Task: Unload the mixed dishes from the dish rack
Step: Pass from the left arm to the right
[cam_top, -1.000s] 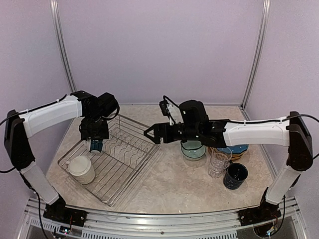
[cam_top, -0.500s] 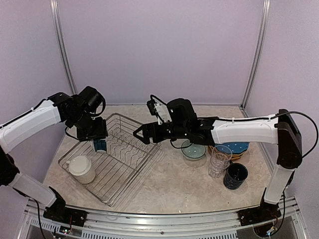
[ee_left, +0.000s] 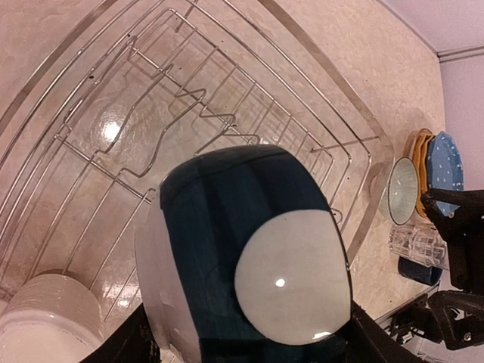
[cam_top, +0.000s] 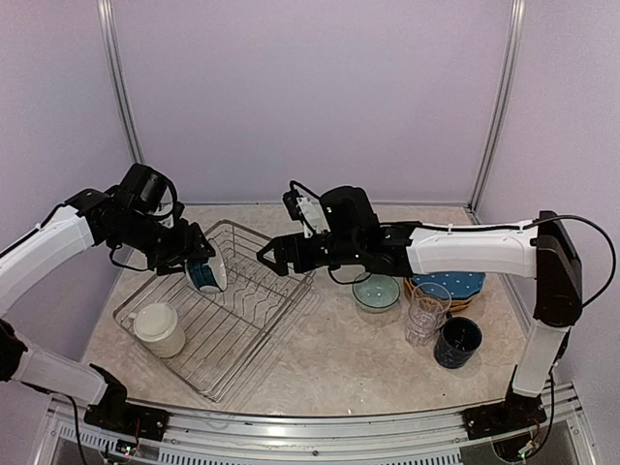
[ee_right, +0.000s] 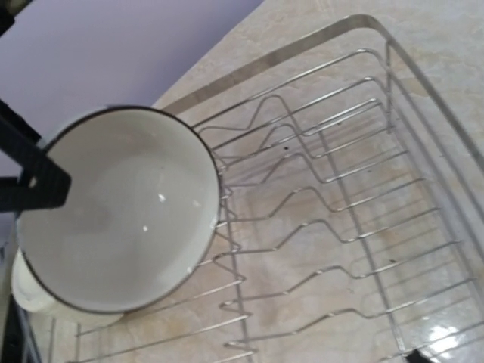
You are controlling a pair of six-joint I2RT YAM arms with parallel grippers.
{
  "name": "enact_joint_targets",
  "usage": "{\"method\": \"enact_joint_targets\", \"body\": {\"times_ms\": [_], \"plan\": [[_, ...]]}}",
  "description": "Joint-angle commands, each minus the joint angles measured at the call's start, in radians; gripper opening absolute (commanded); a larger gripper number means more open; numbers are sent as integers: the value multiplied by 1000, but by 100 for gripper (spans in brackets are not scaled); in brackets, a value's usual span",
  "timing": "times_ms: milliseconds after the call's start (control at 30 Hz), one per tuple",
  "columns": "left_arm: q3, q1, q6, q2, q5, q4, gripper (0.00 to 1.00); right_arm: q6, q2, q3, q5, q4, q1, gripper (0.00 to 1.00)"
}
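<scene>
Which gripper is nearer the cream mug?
Left. The left gripper, holding a teal bowl, is just beyond the cream mug; the right gripper hovers over the dish rack, farther off.

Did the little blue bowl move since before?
Yes. The little blue bowl has gone right and a bit up, tipping onto its side. It is now farther from the cream mug, which has stayed put in the dish rack.
</scene>
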Motion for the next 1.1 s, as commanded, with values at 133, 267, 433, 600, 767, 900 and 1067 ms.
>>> {"method": "enact_joint_targets", "body": {"times_ms": [133,267,433,600,767,900,1067], "plan": [[-53,36,36,-84,262,204,39,125,85,88,-122,32,-21,90],[-100,43,43,-126,357,307,39,176,134,129,-164,44,-29,89],[-133,45,36,-165,441,395,38,240,181,150,-212,91,-46,84],[-157,47,22,-170,493,460,38,268,228,188,-258,112,-45,76],[-168,46,-6,-125,580,535,38,292,253,208,-269,135,-45,59],[-185,47,-31,-116,623,593,37,281,237,200,-241,129,-47,35],[-196,44,-48,-101,646,617,36,257,171,132,-182,149,-49,0]]}}
